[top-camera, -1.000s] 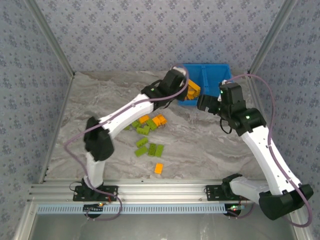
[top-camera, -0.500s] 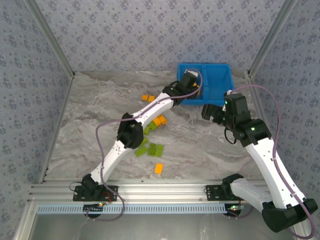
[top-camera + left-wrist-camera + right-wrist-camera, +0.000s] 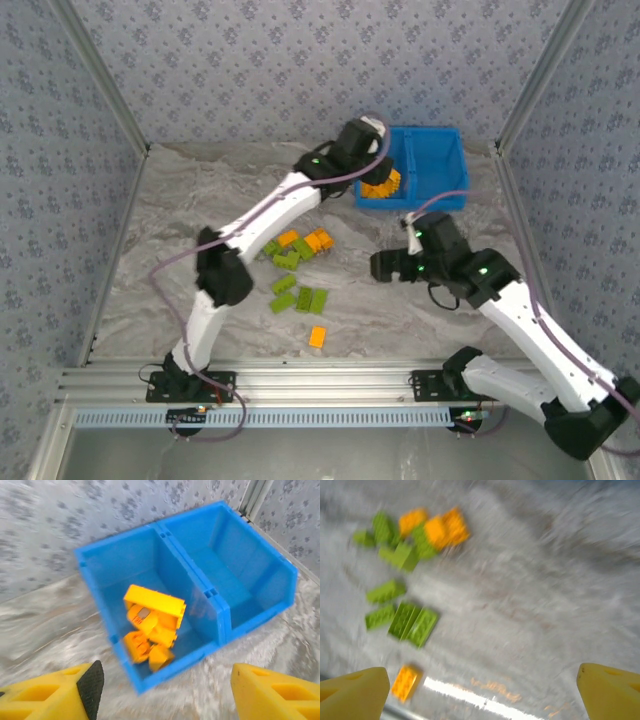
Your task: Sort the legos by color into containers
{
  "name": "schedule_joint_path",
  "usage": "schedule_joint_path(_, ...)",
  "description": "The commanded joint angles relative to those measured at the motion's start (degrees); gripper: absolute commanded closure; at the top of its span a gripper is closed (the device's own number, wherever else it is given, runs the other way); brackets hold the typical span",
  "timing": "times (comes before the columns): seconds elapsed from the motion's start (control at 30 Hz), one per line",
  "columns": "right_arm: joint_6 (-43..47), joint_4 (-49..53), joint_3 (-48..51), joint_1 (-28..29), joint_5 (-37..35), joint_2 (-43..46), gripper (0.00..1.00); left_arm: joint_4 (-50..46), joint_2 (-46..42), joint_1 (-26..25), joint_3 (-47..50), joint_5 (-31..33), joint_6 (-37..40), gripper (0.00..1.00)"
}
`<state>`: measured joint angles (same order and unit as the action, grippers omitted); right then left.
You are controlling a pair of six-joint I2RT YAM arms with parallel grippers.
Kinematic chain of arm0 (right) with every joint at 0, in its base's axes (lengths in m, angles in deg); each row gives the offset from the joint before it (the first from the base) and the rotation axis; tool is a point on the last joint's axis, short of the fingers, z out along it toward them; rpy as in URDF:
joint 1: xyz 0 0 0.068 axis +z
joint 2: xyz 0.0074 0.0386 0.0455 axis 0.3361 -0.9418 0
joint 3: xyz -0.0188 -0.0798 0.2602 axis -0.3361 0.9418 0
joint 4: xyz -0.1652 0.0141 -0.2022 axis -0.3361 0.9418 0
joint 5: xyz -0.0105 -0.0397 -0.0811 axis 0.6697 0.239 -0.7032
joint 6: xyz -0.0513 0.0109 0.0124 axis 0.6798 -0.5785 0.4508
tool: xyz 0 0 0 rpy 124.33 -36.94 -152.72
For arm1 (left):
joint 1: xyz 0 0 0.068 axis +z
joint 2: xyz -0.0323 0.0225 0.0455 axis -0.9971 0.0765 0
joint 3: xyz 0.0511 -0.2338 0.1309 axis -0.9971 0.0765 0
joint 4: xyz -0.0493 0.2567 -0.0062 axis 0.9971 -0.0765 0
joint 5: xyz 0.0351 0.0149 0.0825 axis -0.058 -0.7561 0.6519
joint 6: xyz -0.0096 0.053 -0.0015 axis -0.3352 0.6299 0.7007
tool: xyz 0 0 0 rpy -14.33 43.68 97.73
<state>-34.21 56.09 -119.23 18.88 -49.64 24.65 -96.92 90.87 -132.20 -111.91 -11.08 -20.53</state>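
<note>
The blue bin stands at the back right of the table. In the left wrist view the bin holds several orange legos in its left compartment, while the right compartment is bare. My left gripper hovers at the bin's left near corner, and its jaws are open and hold nothing. On the table lie loose green and orange legos, more green ones and a single orange one. My right gripper hangs right of them, open and empty, above bare table.
Patterned walls with metal posts enclose the marbled table. The metal rail with both arm bases runs along the near edge. Bare table lies between the loose legos and the bin. The right wrist view is blurred by motion.
My right gripper has swung from beside the bin down and left toward the middle of the table. My left gripper has drawn back from over the bin to its left corner.
</note>
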Motion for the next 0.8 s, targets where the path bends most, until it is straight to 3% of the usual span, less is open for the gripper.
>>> schedule_joint_path(0.0, -6.8, 3.7, 1.9, 8.6, 0.4, -4.5, 0.01, 2.9, -17.0, 2.2, 13.9, 4.4, 2.1, 0.27)
schedule_joint_path(0.17, -21.8, -0.3, 4.5, 25.0, -0.1, -13.1, 0.0, 2.9, -37.8, 4.6, 40.0, 9.3, 4.4, 0.2)
schedule_joint_path(0.3, -27.5, -2.8, 3.0, 32.6, -1.2, -23.2, 0.0, -0.5, -51.6, 5.0, 55.1, 11.4, 3.2, 0.18)
schedule_joint_path(0.5, -31.3, -2.9, -4.1, 35.5, -5.7, -36.1, 0.0, -9.6, -65.0, 5.1, 65.2, 9.8, -0.1, 0.14)
schedule_joint_path(0.77, -35.1, -9.5, -6.8, 33.5, -2.9, -47.0, 0.05, -8.9, -72.9, 5.1, 70.6, 9.8, 0.5, 0.08)
